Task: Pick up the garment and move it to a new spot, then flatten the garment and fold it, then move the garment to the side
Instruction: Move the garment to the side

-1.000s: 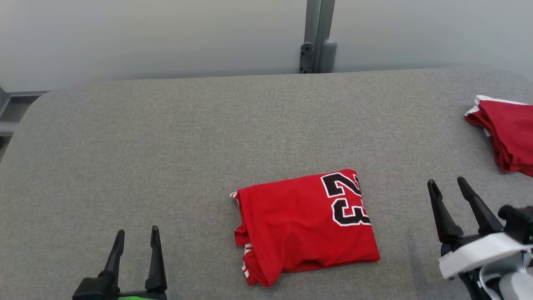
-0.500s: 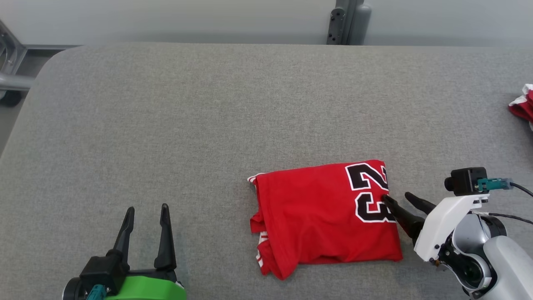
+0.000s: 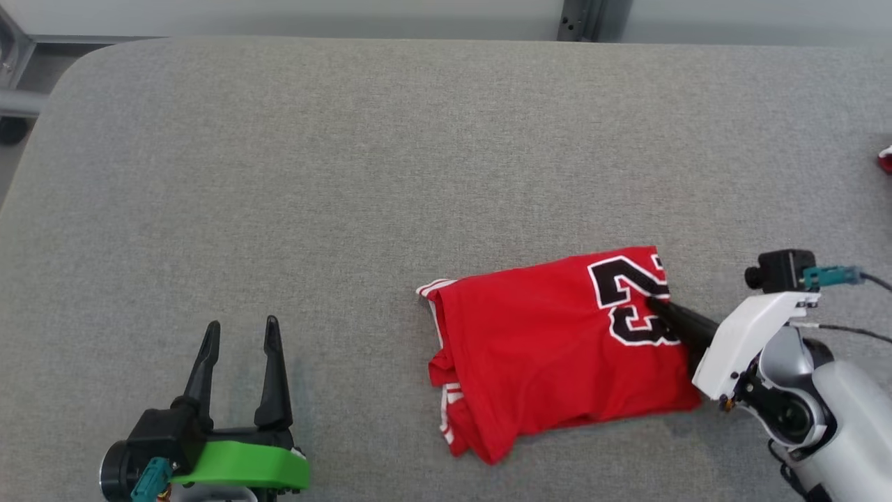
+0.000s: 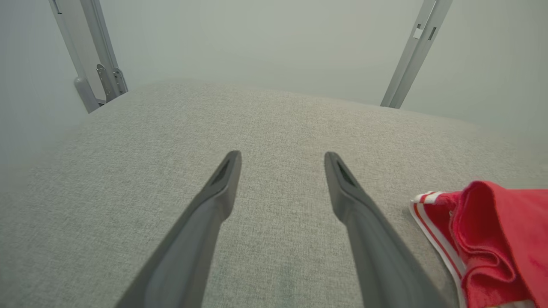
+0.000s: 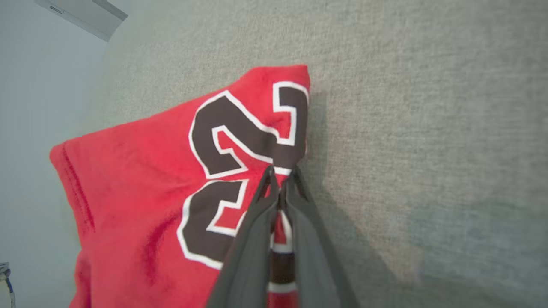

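Red folded jersey (image 3: 550, 348) lies by the front edge of the desk (image 3: 279, 174), right of centre. My right gripper (image 3: 658, 303) has its fingers clamped on the numbered side, I judge to slide it aside. My left gripper (image 3: 240, 328) waits at the front left, fingers apart, unneeded.

Dark jaws, green left mount (image 3: 244, 466), white right mount (image 3: 742, 335), possibly teal plugs (image 3: 829, 276).

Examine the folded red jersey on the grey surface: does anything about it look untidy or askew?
Yes. The garment lies tilted to the surface's edge, and its left end is bunched, with a striped sleeve edge poking out of the fold. The right gripper is shut on its right edge.
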{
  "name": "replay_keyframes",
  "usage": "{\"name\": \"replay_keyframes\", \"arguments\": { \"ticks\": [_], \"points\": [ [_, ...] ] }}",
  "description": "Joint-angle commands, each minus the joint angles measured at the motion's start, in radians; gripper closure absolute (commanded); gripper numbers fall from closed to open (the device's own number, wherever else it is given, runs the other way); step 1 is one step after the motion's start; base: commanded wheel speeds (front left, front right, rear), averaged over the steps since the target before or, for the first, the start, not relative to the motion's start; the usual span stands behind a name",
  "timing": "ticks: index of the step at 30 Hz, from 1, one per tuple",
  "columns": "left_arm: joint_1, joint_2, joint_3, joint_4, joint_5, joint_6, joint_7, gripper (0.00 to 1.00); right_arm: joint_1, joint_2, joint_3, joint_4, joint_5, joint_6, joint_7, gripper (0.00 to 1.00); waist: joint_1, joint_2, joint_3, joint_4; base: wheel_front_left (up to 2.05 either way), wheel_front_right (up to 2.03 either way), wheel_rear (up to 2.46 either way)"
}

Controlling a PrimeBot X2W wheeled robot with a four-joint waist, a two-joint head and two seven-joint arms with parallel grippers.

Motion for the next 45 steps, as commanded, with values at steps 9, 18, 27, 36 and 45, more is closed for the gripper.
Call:
{"name": "replay_keyframes", "arguments": {
  "ticks": [9,18,27,36,45],
  "points": [
    [-0.082,0.001,0.008,-0.065,0.019,-0.016,-0.003,0.0,-0.205,-0.18,-0.096,-0.117,0.014,0.0,0.073,1.0,0.0,0.0,0.112,-0.198,0.0,0.0,0.0],
    [-0.185,0.002,-0.026,-0.042,0.062,-0.056,-0.003,0.0,-0.371,-0.285,-0.264,-0.139,-0.055,0.0,0.207,1.0,0.0,0.0,0.214,-0.273,0.0,0.0,0.0],
    [-0.211,0.002,-0.015,-0.035,0.089,-0.071,-0.003,0.0,-0.478,-0.28,-0.401,-0.117,-0.133,0.0,0.283,1.0,0.0,0.0,0.263,-0.277,0.0,0.0,0.0],
    [-0.22,0.002,0.002,-0.031,0.115,-0.085,-0.003,0.0,-0.519,-0.265,-0.508,-0.039,-0.243,0.0,0.304,1.0,0.0,0.0,0.276,-0.272,0.0,0.0,0.0],
    [-0.194,0.002,0.011,-0.022,0.121,-0.09,-0.003,0.0,-0.494,-0.28,-0.528,0.006,-0.449,0.0,0.095,0.0,0.0,0.0,0.244,-0.27,0.0,0.0,0.0]
  ]
}}
